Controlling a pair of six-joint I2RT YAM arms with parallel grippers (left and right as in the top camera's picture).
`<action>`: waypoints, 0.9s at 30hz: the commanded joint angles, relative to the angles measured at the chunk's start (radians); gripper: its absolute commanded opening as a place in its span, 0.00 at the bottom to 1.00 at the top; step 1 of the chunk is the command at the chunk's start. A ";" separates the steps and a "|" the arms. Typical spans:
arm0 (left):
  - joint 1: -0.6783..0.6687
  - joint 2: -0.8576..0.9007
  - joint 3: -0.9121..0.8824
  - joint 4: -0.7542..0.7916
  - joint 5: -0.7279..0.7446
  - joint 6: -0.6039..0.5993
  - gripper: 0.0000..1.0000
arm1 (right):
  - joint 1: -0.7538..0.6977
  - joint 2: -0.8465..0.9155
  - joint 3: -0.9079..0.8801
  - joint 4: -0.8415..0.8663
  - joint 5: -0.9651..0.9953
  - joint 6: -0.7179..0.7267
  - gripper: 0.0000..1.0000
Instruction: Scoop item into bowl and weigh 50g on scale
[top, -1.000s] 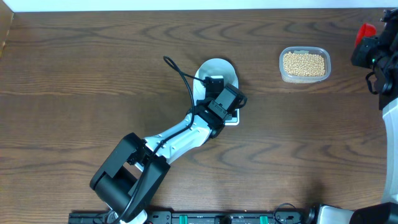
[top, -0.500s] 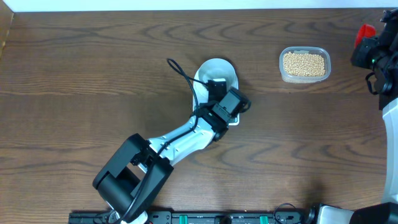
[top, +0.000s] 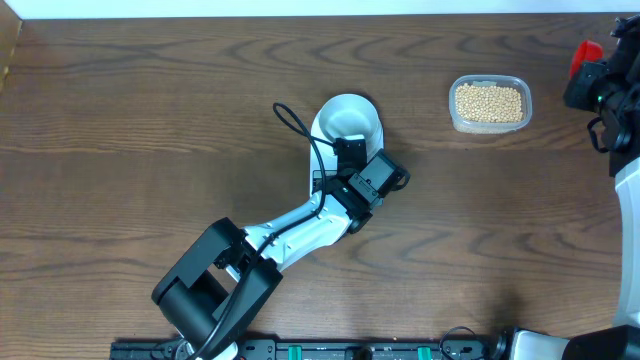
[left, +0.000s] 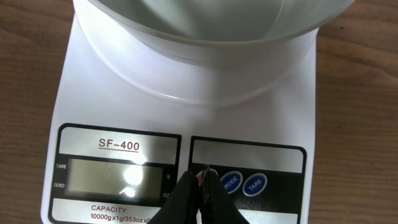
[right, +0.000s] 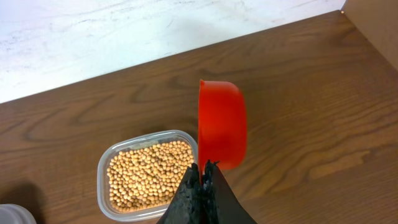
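Overhead, the small round white bowl (top: 348, 118) sits on the flat white digital scale (left: 124, 106) mid-table, the left gripper (left: 202, 177) pinched shut at its buttons. At two o'clock, tan round beans (top: 489, 103) fill a clear plastic tub (top: 453, 120). At three o'clock the right gripper (right: 202, 169) clamps a red plastic scoop (right: 222, 124).
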 joint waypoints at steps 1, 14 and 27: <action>0.001 0.034 -0.006 -0.001 -0.029 -0.021 0.07 | -0.003 0.000 0.018 -0.003 -0.006 -0.013 0.01; 0.001 0.055 -0.006 0.002 -0.029 -0.021 0.07 | -0.003 0.000 0.016 -0.008 -0.006 -0.013 0.01; 0.001 0.060 -0.006 0.016 -0.029 -0.013 0.07 | -0.003 0.000 0.013 -0.008 -0.006 -0.012 0.01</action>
